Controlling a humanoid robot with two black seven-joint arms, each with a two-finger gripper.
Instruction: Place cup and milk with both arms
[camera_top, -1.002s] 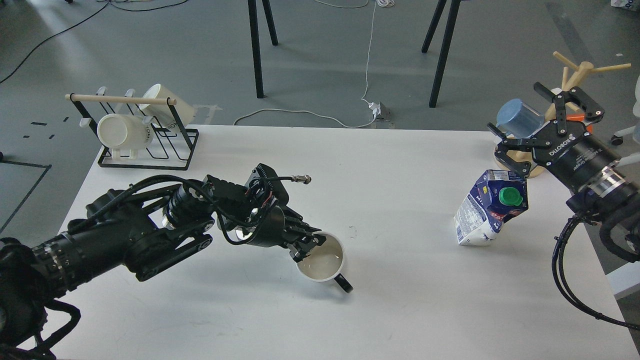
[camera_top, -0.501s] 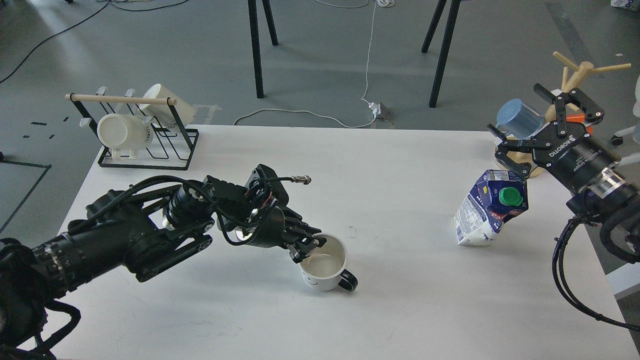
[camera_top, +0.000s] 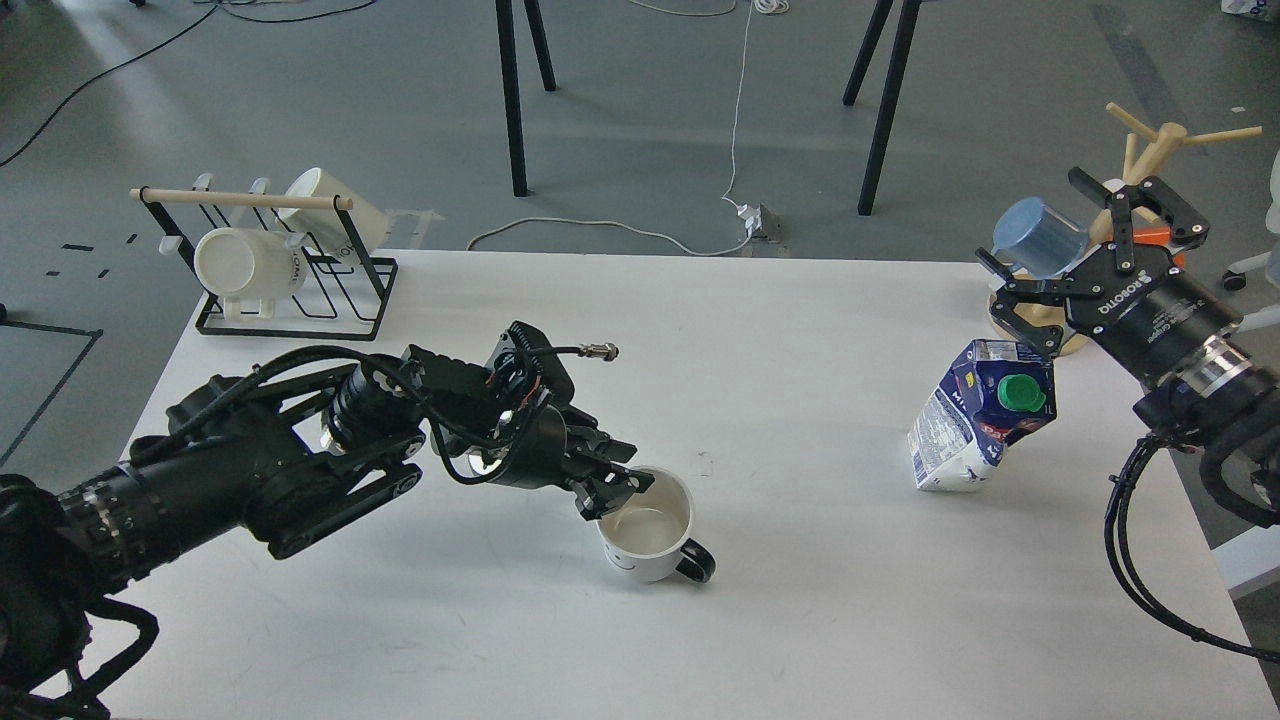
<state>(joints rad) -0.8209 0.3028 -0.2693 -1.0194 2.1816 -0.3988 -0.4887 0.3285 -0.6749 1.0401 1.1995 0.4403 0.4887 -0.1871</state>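
Note:
A white cup with a black handle stands upright on the white table, at the front middle. My left gripper is at the cup's left rim, fingers slightly apart, and looks open. A blue and white milk carton with a green cap stands upright at the right. My right gripper is wide open above and behind the carton. Its lower finger is close to the carton's top edge; I cannot tell whether they touch.
A black wire rack with two white mugs stands at the table's back left. A wooden mug tree holding a blue cup stands at the back right, just behind my right gripper. Black stand legs are on the floor beyond the table.
The cup went from tilted in my left gripper to upright on the table. The left gripper then rose slightly while the cup stayed put. The right arm and carton have not moved.

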